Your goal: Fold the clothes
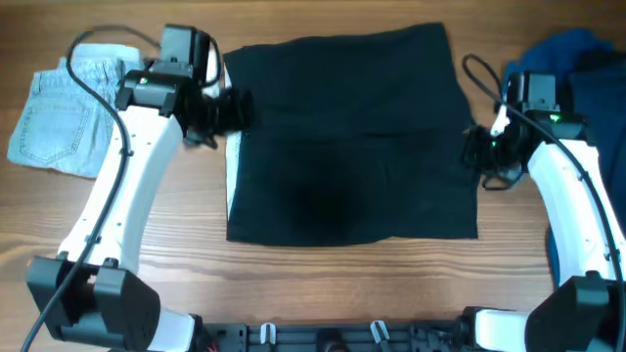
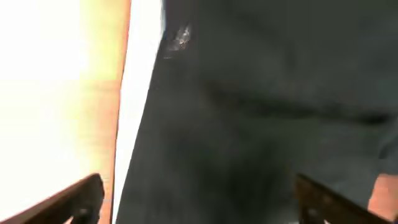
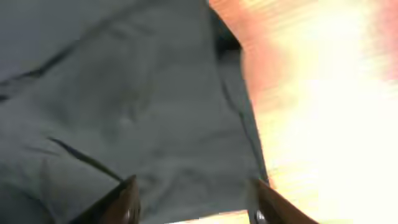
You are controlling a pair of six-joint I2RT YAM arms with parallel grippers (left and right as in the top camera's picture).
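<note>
The black shorts (image 1: pixel 352 147) lie flat in a wide rectangle mid-table, with a pale strip of inner waistband (image 1: pixel 231 166) showing along their left edge. My left gripper (image 1: pixel 227 112) hovers at that upper left edge. In the left wrist view it (image 2: pixel 198 186) stands wide open over the black shorts (image 2: pixel 261 124) and the pale strip (image 2: pixel 134 112), with nothing between its fingers. My right gripper (image 1: pixel 479 147) sits at the shorts' right edge. Seen from the right wrist, it (image 3: pixel 194 186) has its jaws apart above the dark fabric (image 3: pixel 124 93), gripping nothing.
Light-blue denim shorts (image 1: pixel 59 117) lie folded at the far left. Royal-blue and navy garments (image 1: pixel 577 68) are heaped at the far right behind the right arm. Bare wooden table (image 1: pixel 323 284) runs along the front edge.
</note>
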